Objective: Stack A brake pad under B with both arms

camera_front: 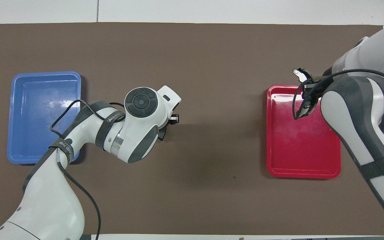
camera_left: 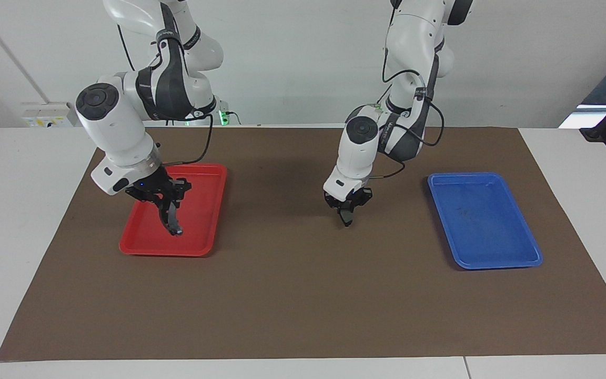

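Your right hand is hanging over the red plastic tray at the right arm's end of the brown-matted tabletop, fingers clamped on the longer black crescent brake pad, which is pointing down toward six o'clock in the facing view. Your left hand is hovering over the bare mat between the red tray and the blue plastic tray, gripping the short dark-grey brake pad.

left gripper hidden overhead, arms cropped
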Robot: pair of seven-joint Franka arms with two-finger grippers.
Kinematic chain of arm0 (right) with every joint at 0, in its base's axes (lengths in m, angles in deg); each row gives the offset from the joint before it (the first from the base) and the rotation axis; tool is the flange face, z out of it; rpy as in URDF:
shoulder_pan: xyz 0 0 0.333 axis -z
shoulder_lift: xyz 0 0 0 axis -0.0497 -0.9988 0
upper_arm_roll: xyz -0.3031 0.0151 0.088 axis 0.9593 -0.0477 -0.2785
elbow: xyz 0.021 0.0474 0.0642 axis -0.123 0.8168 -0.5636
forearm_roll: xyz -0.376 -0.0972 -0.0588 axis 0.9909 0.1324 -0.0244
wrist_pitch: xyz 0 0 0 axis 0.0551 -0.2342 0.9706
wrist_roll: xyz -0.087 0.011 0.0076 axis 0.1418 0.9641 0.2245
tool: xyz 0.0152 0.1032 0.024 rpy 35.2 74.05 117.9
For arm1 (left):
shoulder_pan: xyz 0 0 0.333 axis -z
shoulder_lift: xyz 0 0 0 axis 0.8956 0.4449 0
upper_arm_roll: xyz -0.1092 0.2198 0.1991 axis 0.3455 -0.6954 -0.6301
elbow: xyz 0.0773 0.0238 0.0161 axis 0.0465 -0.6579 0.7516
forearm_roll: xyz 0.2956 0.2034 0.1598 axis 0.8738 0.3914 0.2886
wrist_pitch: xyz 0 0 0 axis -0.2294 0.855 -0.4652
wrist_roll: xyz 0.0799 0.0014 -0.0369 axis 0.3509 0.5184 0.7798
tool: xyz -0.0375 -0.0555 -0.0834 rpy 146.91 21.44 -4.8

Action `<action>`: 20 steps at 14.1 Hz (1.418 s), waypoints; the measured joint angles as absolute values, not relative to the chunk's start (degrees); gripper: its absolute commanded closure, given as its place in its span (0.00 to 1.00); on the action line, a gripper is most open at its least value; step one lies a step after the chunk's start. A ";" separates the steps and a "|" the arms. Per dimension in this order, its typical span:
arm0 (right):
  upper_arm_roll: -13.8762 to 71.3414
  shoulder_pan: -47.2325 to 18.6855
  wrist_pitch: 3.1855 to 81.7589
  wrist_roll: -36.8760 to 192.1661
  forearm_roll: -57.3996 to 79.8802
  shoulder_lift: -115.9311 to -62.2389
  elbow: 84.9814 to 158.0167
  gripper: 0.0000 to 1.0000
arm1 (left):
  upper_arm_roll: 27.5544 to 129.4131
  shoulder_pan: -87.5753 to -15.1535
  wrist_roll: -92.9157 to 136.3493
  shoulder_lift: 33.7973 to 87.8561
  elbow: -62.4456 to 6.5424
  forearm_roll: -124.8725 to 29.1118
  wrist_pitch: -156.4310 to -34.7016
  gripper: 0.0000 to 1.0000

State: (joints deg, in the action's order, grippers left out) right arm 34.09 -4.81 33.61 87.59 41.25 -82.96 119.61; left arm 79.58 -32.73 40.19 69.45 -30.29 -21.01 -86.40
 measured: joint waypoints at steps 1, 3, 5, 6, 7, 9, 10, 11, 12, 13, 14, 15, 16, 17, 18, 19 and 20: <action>34.09 -4.81 33.61 87.59 41.25 -83.04 119.61 0.94 | 79.55 -32.69 40.19 69.79 -30.79 -21.01 -87.34 0.25; 34.09 -4.81 33.61 87.59 41.25 -83.11 119.61 0.94 | 79.53 -32.50 40.19 69.84 -32.16 -21.01 -89.18 0.00; 34.09 -4.81 33.61 87.59 41.25 -83.12 119.61 0.94 | 79.48 -32.43 40.19 69.81 -32.43 -21.01 -89.36 0.00; 34.09 -4.81 33.61 87.59 41.25 -83.12 119.61 0.94 | 79.30 -32.45 40.19 69.73 -32.42 -21.01 -89.37 0.00; 34.04 -4.84 33.61 87.59 41.25 -83.12 119.61 0.94 | 79.01 -32.55 40.19 69.55 -32.42 -21.01 -89.38 0.00; 33.52 -5.66 33.61 87.59 41.21 -83.15 119.45 0.94 | 78.44 -33.78 40.11 68.81 -32.34 -21.01 -89.48 0.00; 33.25 -6.80 33.61 87.59 41.16 -83.20 119.12 0.94 | 78.27 -35.15 39.52 67.94 -32.27 -21.01 -89.51 0.00; 33.11 -8.54 33.61 87.92 40.91 -83.26 118.66 0.95 | 78.16 -36.92 38.07 66.77 -32.25 -21.01 -89.32 0.00; 32.99 -11.10 33.68 89.89 39.91 -83.30 118.20 0.95 | 78.08 -39.03 35.54 65.27 -32.22 -21.01 -88.44 0.00; 32.88 -14.39 33.91 93.41 38.43 -83.40 117.78 0.95 | 77.99 -41.39 32.38 63.49 -32.21 -21.01 -86.55 0.00; 32.75 -17.94 34.56 97.36 37.46 -83.60 117.45 0.95 | 77.90 -43.81 29.01 61.73 -32.20 -21.01 -84.61 0.00; 32.66 -21.45 36.08 101.28 36.73 -84.05 117.33 0.95 | 77.82 -46.28 25.42 60.05 -32.16 -21.01 -82.97 0.00; 32.57 -24.81 38.28 104.91 36.17 -84.82 117.30 0.95 | 77.73 -48.84 21.68 58.44 -32.14 -21.00 -81.38 0.00; 32.52 -27.96 40.45 107.92 35.88 -85.97 117.21 0.95 | 77.65 -51.36 18.02 56.91 -32.09 -21.01 -79.86 0.00; 32.48 -30.71 42.62 110.31 35.78 -87.44 116.94 0.95 | 77.61 -53.75 14.68 55.55 -31.91 -21.01 -78.37 0.00; 32.48 -33.09 44.70 112.20 35.78 -89.30 116.34 0.95 | 77.55 -56.12 11.43 54.25 -31.49 -21.01 -76.64 0.00; 32.48 -35.04 46.38 113.71 35.78 -91.51 115.24 0.94 | 77.51 -58.30 8.73 53.05 -30.91 -21.01 -74.95 0.00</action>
State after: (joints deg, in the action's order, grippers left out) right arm 32.48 -35.04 46.38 113.71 35.78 -91.51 115.24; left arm 77.51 -58.30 8.73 53.05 -30.91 -21.01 -74.95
